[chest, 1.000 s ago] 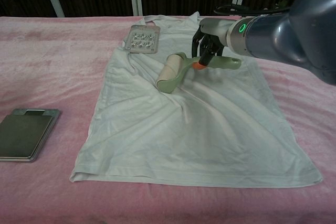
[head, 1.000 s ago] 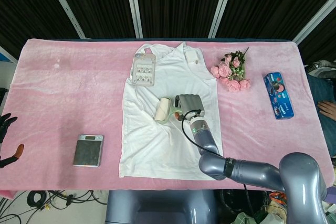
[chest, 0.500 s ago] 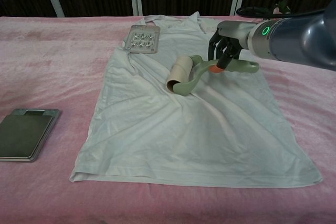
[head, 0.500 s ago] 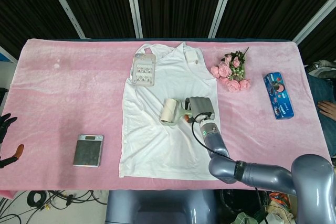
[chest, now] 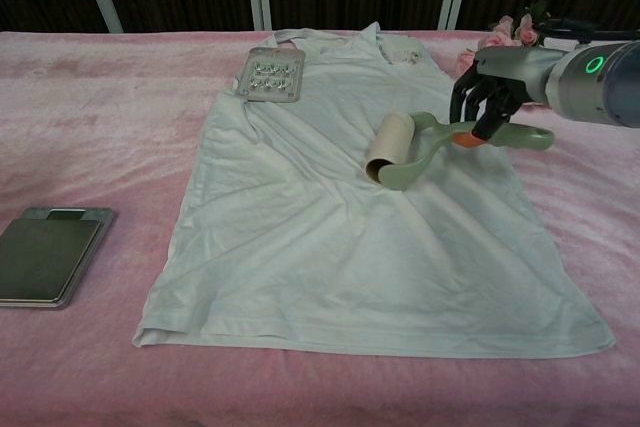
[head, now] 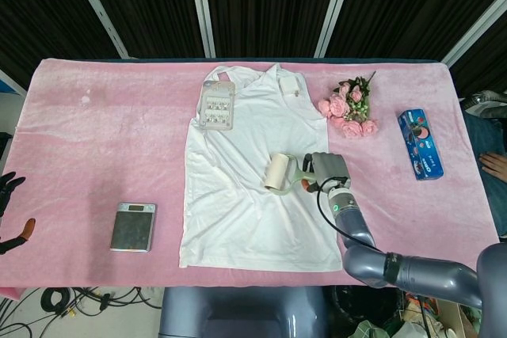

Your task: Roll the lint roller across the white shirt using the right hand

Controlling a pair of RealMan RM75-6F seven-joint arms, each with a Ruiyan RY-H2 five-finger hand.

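Head view: right hand (head: 327,169) clenched around lint roller (head: 280,172) handle, roll lying on white shirt (head: 238,195) just off the fingers, left hand (head: 9,187) at left table edge, state impossible to tell; chest view: same grasp (chest: 487,102), roll (chest: 390,147) resting on shirt (chest: 320,247) beside it.

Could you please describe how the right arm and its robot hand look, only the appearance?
The right arm has smooth, rounded, glossy grey-blue shells. A green ring light glows near the wrist, and a black cable runs along the forearm. The right robot hand has dark, slender fingers and a grey back.
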